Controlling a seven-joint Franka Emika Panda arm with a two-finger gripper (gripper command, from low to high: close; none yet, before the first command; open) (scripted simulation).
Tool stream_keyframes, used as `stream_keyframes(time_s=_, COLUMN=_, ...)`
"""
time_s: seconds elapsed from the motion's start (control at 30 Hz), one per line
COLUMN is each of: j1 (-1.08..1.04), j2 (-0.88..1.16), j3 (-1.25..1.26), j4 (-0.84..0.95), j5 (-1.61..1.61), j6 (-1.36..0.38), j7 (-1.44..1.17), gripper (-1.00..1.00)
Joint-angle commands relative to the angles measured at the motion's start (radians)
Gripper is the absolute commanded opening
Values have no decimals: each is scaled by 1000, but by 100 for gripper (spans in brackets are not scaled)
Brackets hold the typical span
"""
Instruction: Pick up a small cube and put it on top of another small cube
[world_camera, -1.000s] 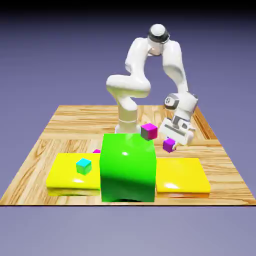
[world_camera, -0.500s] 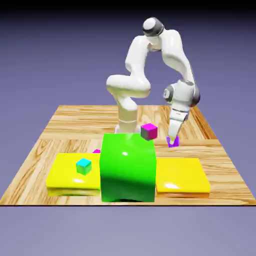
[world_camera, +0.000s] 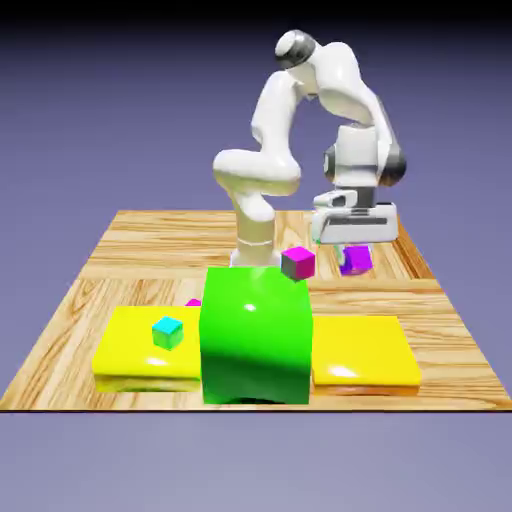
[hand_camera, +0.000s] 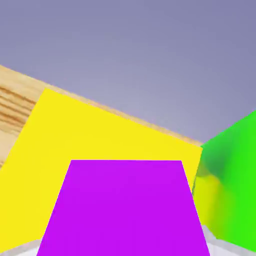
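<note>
The gripper (world_camera: 354, 250) is closed tightly on the small cube (world_camera: 356, 259) and holds it in the air above the table (world_camera: 140, 240), to the exterior view's right of the green block (world_camera: 256, 335). In the hand view the cube (hand_camera: 125, 210) fills the lower middle with one flat face up, and being a cube it has no long axis. Another small cube (world_camera: 193, 302) lies mostly hidden behind the left yellow pad (world_camera: 130, 350), and no writing is seen on anything.
</note>
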Motion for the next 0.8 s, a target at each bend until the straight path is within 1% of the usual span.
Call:
stream_keyframes(time_s=0.0, j1=-2, j2=0, j3=-20, j4=8, j5=-2, j6=1, j7=45, gripper=-100)
stream_keyframes(time_s=0.13, j1=-14, j2=4, j3=-103, j4=37, j5=-5, j6=4, j7=218, gripper=-100)
stream_keyframes(time_s=0.63, j1=-334, j2=180, j3=-646, j4=-166, j5=39, j6=-50, j7=834, gripper=-100)
stream_keyframes(time_s=0.77, j1=-429, j2=238, j3=-791, j4=-248, j5=57, j6=-69, j7=958, gripper=-100)
